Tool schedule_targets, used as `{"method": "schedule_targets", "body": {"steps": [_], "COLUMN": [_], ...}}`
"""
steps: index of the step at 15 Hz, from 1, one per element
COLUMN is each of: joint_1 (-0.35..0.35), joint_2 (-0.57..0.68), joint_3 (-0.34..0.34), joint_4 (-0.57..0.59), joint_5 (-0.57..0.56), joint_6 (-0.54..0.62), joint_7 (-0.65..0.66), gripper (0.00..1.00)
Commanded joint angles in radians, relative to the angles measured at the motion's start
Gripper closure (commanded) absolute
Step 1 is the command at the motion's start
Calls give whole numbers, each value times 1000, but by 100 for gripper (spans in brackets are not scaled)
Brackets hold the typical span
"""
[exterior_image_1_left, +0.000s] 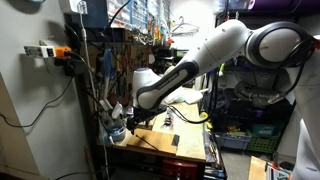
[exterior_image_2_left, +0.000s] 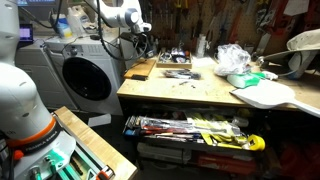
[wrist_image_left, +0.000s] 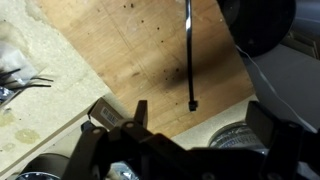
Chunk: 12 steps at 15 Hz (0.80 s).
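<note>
Just ahead of the gripper (wrist_image_left: 190, 126), flat on the wooden board (wrist_image_left: 110, 50), lies a thin black cable tie. In the wrist view its long axis runs straight away from you, near to far. The near tip carries a small knob and sits slightly beyond the jaws, roughly on their centre line. The jaws stand wide apart, one left of that line and one right, and they hold nothing. The cable tie looks slim, dark and straight. Both exterior views put your gripper low over the board at the bench (exterior_image_2_left: 200, 92) corner. The cable tie shows in the first as a thin dark line.
</note>
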Motion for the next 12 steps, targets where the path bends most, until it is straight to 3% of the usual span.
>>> {"method": "schedule_targets", "body": {"steps": [1, 3, 5, 7, 8, 9, 10, 11, 12], "joint_1": [29, 31, 31, 34, 34, 36, 37, 38, 43], "joint_2": [80, 108, 131, 149, 157, 164, 170, 174, 176], "joint_3": [-30, -35, -36, -40, -39, -41, -41, -43, -47], "joint_4": [76, 105, 130, 151, 161, 168, 177, 183, 186], "joint_5": [21, 25, 35, 41, 46, 48, 52, 53, 49], "joint_6": [-2, -7, -14, -16, -19, -19, -25, -33, -41], "joint_7": [-8, -10, -15, -16, -19, -16, -18, -17, -12], "gripper": [0, 0, 10, 13, 23, 21, 22, 31, 28]}}
